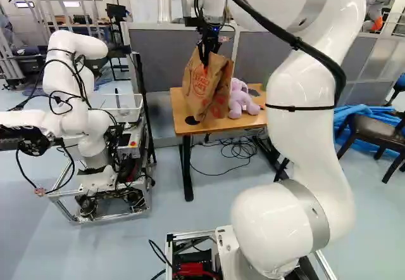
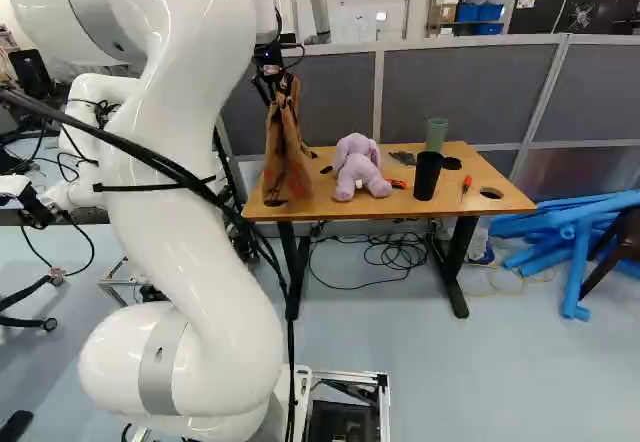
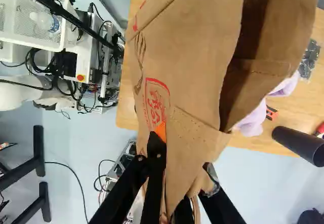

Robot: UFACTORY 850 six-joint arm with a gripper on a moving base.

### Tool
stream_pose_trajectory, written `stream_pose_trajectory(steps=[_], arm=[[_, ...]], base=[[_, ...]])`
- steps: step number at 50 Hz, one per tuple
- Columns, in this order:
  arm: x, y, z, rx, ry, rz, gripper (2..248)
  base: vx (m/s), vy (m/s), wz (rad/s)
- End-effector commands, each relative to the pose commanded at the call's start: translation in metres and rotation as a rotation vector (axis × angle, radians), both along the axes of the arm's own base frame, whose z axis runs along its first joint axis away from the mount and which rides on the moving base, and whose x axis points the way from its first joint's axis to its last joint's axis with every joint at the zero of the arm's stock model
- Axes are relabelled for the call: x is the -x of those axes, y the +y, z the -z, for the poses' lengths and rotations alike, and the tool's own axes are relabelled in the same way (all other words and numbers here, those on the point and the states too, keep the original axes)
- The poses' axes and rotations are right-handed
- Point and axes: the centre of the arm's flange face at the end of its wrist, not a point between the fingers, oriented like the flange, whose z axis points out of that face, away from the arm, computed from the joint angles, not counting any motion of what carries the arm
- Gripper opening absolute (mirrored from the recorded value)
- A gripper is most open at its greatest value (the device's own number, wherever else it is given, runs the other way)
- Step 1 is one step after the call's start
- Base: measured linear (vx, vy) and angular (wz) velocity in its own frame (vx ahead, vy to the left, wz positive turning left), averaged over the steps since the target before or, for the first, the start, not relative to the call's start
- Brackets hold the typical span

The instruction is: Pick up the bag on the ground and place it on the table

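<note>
1. The paper bag (image 1: 201, 93) is upright over the worktop's (image 2: 395, 207) near-left end, around 9 o'clock on it in the right base view. Whether its base bears on the wood or hangs just above, I can't tell.
2. My hand (image 3: 183, 155) is at the bag's 12 o'clock in the left base view, its two fingers partly apart with bunched paper pinched between them. I judge that gripping by the mouth lets the weight hang straight, base down, ready to stand.
3. At the bag's 3 o'clock in the right base view sits a purple stuffed toy (image 2: 357, 167), close by; further out the same way are a black cup (image 2: 427, 176) and a green cup (image 2: 437, 134). I'd keep the bag on its own side of them.
4. Next I'd ease down until the base bears, then let go; soft paper could slump or snag on a finger.
</note>
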Motion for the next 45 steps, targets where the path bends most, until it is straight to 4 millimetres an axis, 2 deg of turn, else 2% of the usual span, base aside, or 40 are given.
stream_pose_trajectory(steps=[32, 45], arm=[[-0.019, 0.002, 0.048, 0.008, 0.078, 0.000, 21], [-0.032, 0.004, 0.069, 0.010, 0.102, -0.001, 21]], base=[[0.000, 0.000, 0.000], [0.000, 0.000, 0.000]])
